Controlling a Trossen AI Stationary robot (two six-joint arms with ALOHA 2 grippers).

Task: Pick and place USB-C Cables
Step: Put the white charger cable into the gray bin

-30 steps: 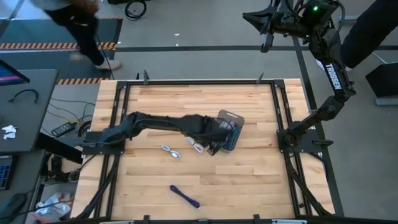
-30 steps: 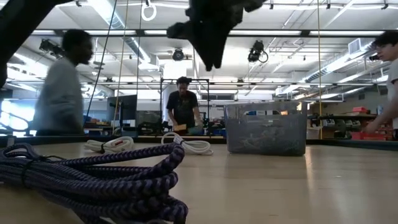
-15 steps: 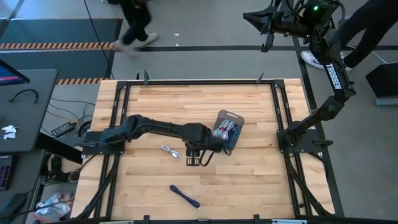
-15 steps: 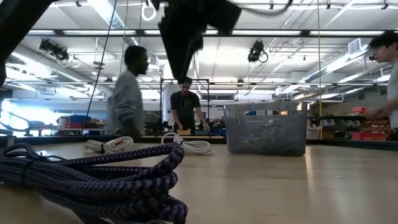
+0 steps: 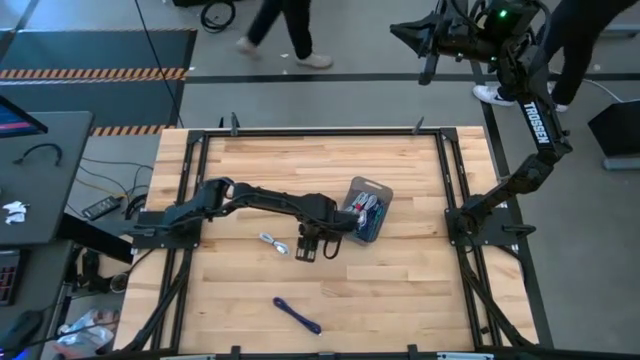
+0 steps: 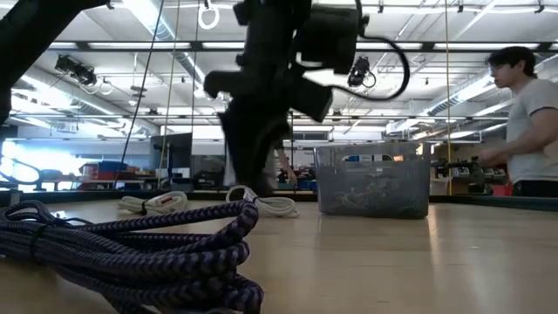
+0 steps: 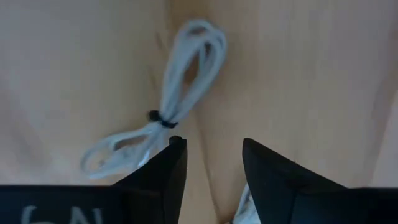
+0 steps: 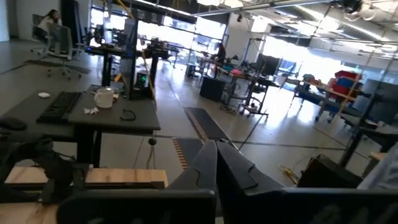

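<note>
Hovering low over the counter [image 5: 400, 300], my left pincer [image 5: 308, 253] has its two fingers [image 7: 163, 171] spread apart with nothing between them. Just ahead of the fingertips lies a white cable bundle [image 7: 168, 127], cinched near its middle by a dark tie, flat on the wood and not touching me. From above, this bundle [image 5: 273, 243] lies just beside my pincer, toward my own shoulder, a second white one is hidden under the pincer, and a dark blue-purple cable [image 5: 297, 315] sits well apart near the counter's front edge. The grey tray [image 5: 357, 187] stands on the other side of my pincer, close by, with several cables already inside it. My right pincer [image 5: 430, 62] is parked off the counter at the far corner, fingers pressed together on nothing.

What worries me from here is the approach. The bundle lies ahead of my fingertips rather than between them, so coming straight down would likely pinch bare wood or catch only the loose tail. A grip on one strand, away from the tie, could let the loops spill open and drag as I lift. The neighbouring bundle is near enough that a wide sweep might nudge it. The tray is light-looking and close, so a careless swing toward it could knock its wall.
</note>
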